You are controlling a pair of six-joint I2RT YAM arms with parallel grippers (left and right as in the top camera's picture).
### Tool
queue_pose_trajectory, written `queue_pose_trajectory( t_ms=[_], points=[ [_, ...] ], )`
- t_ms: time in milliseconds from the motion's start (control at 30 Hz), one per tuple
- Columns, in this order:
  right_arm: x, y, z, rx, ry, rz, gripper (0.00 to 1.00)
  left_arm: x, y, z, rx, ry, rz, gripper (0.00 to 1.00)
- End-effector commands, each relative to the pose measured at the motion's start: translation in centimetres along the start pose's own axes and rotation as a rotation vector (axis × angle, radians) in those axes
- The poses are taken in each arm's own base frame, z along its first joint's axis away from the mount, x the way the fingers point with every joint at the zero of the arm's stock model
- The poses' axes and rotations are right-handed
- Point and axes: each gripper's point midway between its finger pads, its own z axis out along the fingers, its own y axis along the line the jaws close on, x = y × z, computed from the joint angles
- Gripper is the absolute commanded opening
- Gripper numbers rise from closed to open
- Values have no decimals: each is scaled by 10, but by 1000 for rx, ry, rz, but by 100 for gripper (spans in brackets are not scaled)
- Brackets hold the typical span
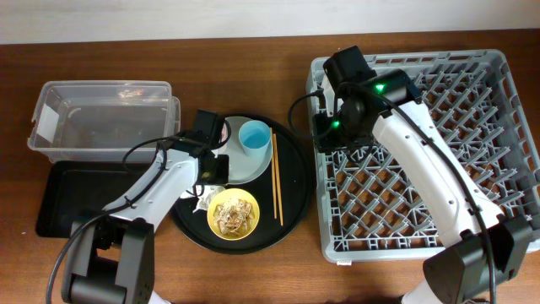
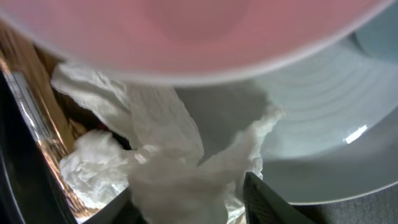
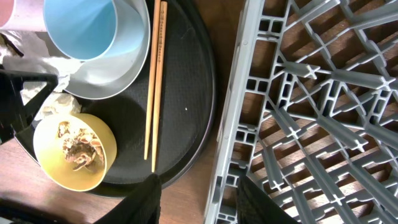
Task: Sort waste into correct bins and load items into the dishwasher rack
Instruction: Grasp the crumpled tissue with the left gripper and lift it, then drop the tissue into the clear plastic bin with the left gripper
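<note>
My left gripper (image 2: pixel 189 208) is open low over the round tray, its fingers on either side of the crumpled white tissue (image 2: pixel 161 155). The pink cup (image 2: pixel 186 31) fills the top of that view, the grey-white plate (image 2: pixel 311 143) lies to the right, and gold candy wrappers (image 2: pixel 40 118) lie to the left. The light-blue cup (image 1: pixel 254 137) stands on the plate (image 1: pixel 240 169). The chopsticks (image 1: pixel 275 177) lie beside it. The yellow bowl (image 1: pixel 234 214) holds food scraps (image 3: pixel 78 146). My right gripper (image 3: pixel 196 199) is open and empty over the left rim of the dishwasher rack (image 1: pixel 422 152).
The big round black tray (image 1: pixel 295 181) carries the dishes. The clear tub (image 1: pixel 101 118) stands at the far left, with the shallow black tray (image 1: pixel 72 198) in front of it. A strip of bare wood separates the round tray from the rack.
</note>
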Motion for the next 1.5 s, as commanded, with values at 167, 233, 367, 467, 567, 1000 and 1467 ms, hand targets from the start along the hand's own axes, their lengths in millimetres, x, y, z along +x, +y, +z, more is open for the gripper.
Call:
queue_pose_trajectory(
  t_ms=[167,233,367,467,567,1000,1467],
  points=[
    [0,-7,-1,36,-8,-5,41,-19,1,-52,6,-38,-26,0],
    [1,-7,-1,36,-4,-4,41,-46,-6,-101,66,-161,-42,0],
    [2,-7,-1,38,1,-4,41,-40,4,-91,1,-137,-40,6],
    [3,-8,-1,40,7,-3,42,-48,5,-99,69,-148,-66,0],
    [3,-8,-1,40,7,-3,45,-82,57,-144,55,-290,-208,0],
    [3,-8,-1,40,7,-3,72,-121,203,-41,-170,-253,-490,45],
    [3,-7,-1,39,7,-3,98,7,47,-76,-38,92,-213,27]
  ],
)
